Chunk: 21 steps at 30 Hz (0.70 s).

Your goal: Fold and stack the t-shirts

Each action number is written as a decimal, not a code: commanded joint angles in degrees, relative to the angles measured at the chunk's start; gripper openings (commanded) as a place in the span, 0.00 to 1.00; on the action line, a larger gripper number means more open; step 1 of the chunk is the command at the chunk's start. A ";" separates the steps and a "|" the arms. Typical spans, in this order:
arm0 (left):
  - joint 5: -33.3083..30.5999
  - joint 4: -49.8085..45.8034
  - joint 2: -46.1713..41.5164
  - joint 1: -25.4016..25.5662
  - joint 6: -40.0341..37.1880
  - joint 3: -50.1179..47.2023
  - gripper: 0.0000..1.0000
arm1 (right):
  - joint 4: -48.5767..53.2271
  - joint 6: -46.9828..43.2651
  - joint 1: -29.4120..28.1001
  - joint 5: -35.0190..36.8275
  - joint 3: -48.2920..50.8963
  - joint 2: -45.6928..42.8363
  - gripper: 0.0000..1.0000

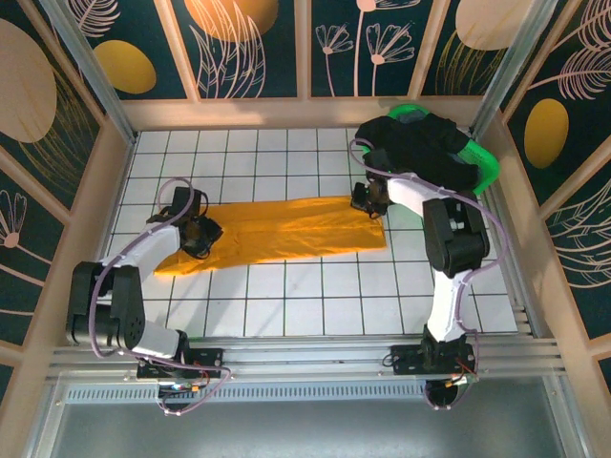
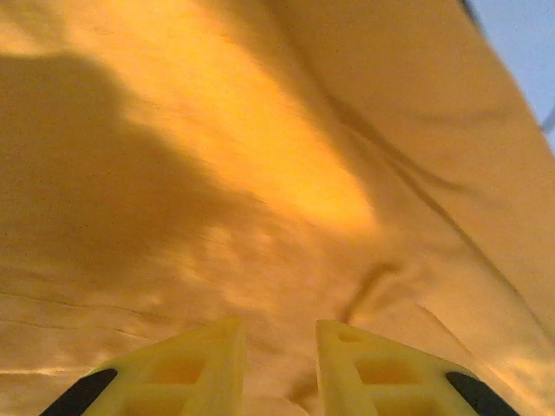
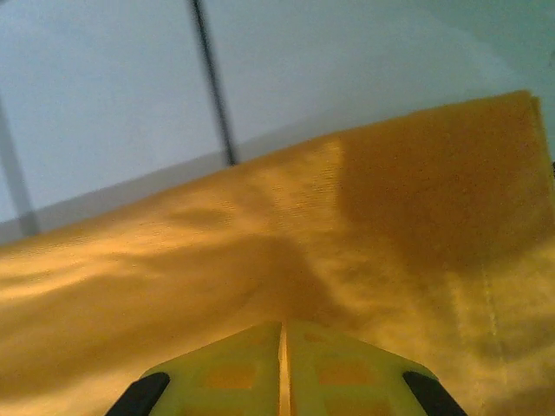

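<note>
Right gripper (image 3: pixel 282 326) is over the mustard t-shirt (image 1: pixel 286 229), left gripper (image 2: pixel 279 331) sits part shut over it; mid-fold.

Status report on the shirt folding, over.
Left gripper part shut, low over mustard orange-yellow cloth t-shirt. Right gripper shut, over its right end. Black cloth t-shirt heaped on green plastic basket, off to the side.
</note>
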<state>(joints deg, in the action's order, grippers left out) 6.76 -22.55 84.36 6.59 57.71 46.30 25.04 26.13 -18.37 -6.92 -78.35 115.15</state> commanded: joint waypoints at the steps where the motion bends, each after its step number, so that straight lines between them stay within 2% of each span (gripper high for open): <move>1: -1.09 1.66 3.70 -1.29 4.80 0.29 0.27 | 8.23 -2.43 -0.50 7.61 -4.17 4.53 0.09; 6: -2.61 3.65 13.33 -4.59 2.33 5.97 0.26 | 13.60 -1.44 -0.69 11.58 -3.75 6.74 0.09; 9: -3.18 2.15 22.24 -4.92 -2.78 14.95 0.28 | 15.40 0.97 -1.43 12.71 0.75 3.94 0.09; 12: 0.12 1.81 31.15 -4.54 -6.90 25.85 0.28 | 17.02 4.63 -3.35 13.11 7.46 -0.52 0.10; 16: 3.36 0.25 41.65 -1.74 -9.81 41.39 0.29 | 17.93 10.15 -8.22 10.82 18.19 -7.48 0.10; 21: 9.23 -1.65 54.21 5.72 -9.94 61.54 0.30 | 16.33 16.86 -17.75 3.71 30.38 -14.05 0.10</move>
<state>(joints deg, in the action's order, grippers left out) 11.38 -21.06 132.73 7.55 49.71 101.16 31.83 36.97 -31.64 2.92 -56.18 98.74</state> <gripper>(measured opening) 0.299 0.099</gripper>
